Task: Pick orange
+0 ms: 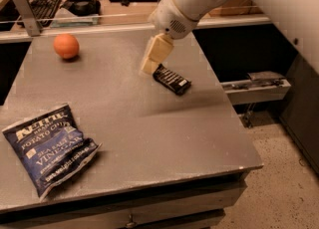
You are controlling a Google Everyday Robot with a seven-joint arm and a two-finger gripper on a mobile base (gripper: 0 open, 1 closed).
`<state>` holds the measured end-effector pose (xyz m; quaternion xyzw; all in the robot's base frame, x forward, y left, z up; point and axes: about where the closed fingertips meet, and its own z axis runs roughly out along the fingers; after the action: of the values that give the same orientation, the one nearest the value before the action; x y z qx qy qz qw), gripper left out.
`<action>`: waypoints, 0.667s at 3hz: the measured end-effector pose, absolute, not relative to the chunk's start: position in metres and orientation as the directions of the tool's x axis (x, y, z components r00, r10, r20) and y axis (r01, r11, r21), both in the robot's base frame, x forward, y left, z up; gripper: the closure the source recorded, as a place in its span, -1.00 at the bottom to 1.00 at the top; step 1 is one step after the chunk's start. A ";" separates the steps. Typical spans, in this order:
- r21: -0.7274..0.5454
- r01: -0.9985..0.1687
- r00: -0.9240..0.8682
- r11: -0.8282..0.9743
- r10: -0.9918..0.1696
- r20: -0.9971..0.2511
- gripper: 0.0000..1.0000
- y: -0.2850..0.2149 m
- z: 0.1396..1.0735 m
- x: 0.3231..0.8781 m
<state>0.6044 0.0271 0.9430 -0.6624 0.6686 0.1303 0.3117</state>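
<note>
At the far left corner of the bench (149, 138), the orange (66, 46) is sitting well apart from the claw (149, 66), which is hanging to its right, just beside a dark wrapped bar (172, 79). Whether the claw is clenched or released cannot be told. A blue potato chip bag (47, 148) is lying near-left.

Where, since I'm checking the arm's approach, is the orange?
In the camera view, the small round orange fruit sits at the grey table's far left, left of the gripper hovering by the dark snack bar.
</note>
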 end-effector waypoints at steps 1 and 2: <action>-0.271 -0.960 0.130 0.067 -0.751 -0.648 -1.00 0.074 0.927 0.656; -0.292 -0.953 0.148 0.086 -0.707 -0.692 -1.00 0.104 0.912 0.703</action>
<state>0.7032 0.1045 0.9120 -0.6563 0.6320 0.1623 0.3788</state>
